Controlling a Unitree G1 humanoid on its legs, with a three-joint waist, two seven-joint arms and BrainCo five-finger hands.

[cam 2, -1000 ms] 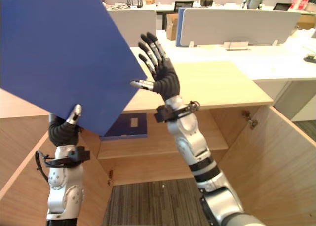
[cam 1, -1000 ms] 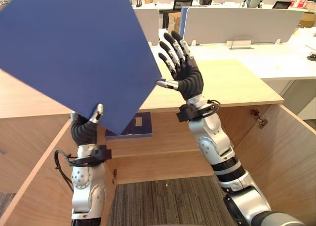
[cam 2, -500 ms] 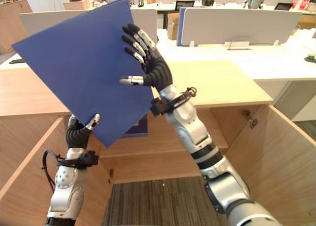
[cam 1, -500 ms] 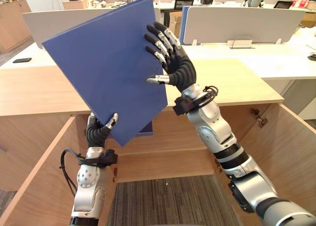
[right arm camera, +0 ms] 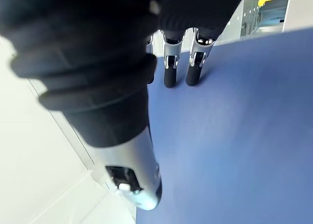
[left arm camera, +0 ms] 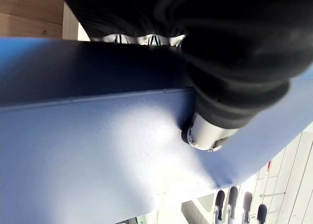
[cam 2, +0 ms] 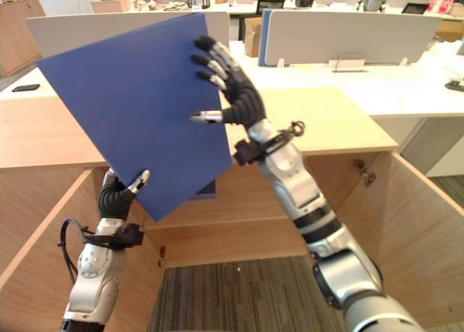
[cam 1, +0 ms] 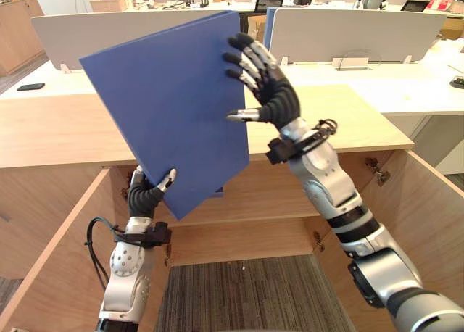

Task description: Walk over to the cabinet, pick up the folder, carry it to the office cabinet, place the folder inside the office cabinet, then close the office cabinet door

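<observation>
Nearest, a grey striped carpet point(cam 1: 239, 296) runs between the two doors of a light wooden cabinet point(cam 1: 319, 122). The left door point(cam 1: 51, 274) and the right door point(cam 1: 417, 216) are both swung wide towards the robot, so the inside is open to receive something. This looks like the office cabinet the task means.

Just above the carpet on the left, the left hand point(cam 1: 147, 196) grips the lowest corner of a large, flat, stiff blue folder point(cam 1: 174, 107). The thumb is laid on the near face and the fingers are curled behind, a pinch that carries the weight from below. The folder stands tilted on that corner, held up in the air in front of the cabinet and not yet inside it.

Further up on the right, the right hand point(cam 1: 274, 96) rests against the folder's right edge with its fingers straight and spread. It closes on nothing. I judge that it only steadies the broad sheet so that it does not swing about the single pinched corner.

Behind the folder is the cabinet's inner shelf point(cam 1: 254, 205). On it lies a dark blue flat item point(cam 2: 207, 188), mostly hidden. The folder will probably have to come down and be turned flatter to pass under the top.

Farther off are white desks with a pale divider panel point(cam 1: 348, 35), and a small black phone point(cam 1: 32, 87) lies on the far left.
</observation>
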